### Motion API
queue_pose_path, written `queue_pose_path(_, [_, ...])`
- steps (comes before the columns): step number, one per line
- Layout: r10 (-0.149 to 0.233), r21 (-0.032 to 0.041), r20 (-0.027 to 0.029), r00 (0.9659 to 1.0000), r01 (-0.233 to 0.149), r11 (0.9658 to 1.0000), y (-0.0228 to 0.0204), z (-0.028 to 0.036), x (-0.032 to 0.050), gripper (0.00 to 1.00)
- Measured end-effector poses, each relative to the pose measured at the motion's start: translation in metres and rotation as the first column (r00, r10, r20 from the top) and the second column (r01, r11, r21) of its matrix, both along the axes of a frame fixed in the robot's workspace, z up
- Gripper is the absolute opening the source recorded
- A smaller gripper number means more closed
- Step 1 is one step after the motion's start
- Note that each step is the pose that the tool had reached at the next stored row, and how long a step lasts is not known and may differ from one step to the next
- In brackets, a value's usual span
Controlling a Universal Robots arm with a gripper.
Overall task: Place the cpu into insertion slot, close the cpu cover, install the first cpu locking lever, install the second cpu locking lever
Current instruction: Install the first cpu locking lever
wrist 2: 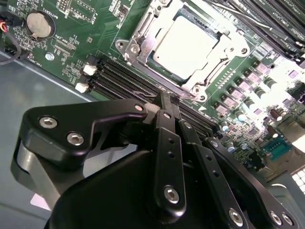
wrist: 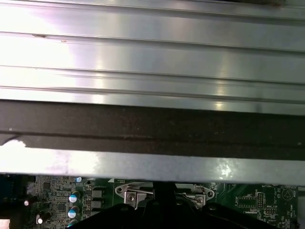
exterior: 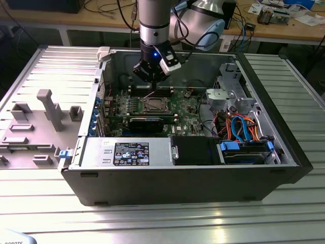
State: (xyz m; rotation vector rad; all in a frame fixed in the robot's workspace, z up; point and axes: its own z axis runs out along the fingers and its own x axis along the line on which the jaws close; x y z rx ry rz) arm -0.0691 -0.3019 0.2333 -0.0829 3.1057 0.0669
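The cpu (wrist 2: 188, 42), a square chip with a plain silver top, lies flat in the insertion slot (wrist 2: 164, 76) on the green board. The cpu cover (wrist 2: 137, 40), a silver frame, lies down around it, with the chip's top showing through its cut-out. My gripper (wrist 2: 169, 98) is shut with nothing between its fingers (wrist 2: 164, 129). Its tips hover just off one edge of the socket, over the black memory slots. In the exterior view the gripper (exterior: 151, 81) hangs inside the open computer case, just behind and above the cpu (exterior: 154, 105).
Long black memory slots (wrist 2: 119, 76) run beside the socket. A black expansion card (exterior: 145, 123) lies in front of it. The power supply (exterior: 127, 152), drive cage (exterior: 228, 96) and coloured cables (exterior: 238, 127) crowd the case. The case wall (wrist: 152, 129) stands close by.
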Motion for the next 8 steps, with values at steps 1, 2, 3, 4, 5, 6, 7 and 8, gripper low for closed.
queue_pose_path(1, [0.0, 0.0, 0.0, 1.0, 0.0, 1.0, 0.0002, -0.0007, 0.0013, 0.11])
queue_pose_path(2, [0.0, -0.0001, -0.0001, 1.0, 0.0, 1.0, 0.0003, -0.0011, 0.002, 0.11])
queue_pose_path(3, [0.0, -0.0002, -0.0001, 1.0, 0.0, 1.0, 0.0004, -0.0017, 0.0028, 0.11])
queue_pose_path(4, [0.0, -0.0001, -0.0001, 1.0, 0.0, 1.0, 0.0004, -0.0025, 0.0036, 0.11])
queue_pose_path(5, [0.0, -0.0003, -0.0001, 1.0, 0.0, 1.0, 0.0004, -0.0031, 0.0041, 0.11])
queue_pose_path(6, [0.0, -0.0016, 0.0, 1.0, 0.0, 1.0, 0.0004, -0.0035, 0.0044, 0.11])
queue_pose_path(7, [0.0, -0.0052, -0.0001, 1.0, 0.0, 1.0, 0.0005, -0.0038, 0.0048, 0.11])
queue_pose_path(8, [0.0, -0.0078, 0.0, 1.0, 0.0, 1.0, 0.0005, -0.0041, 0.0052, 0.11])
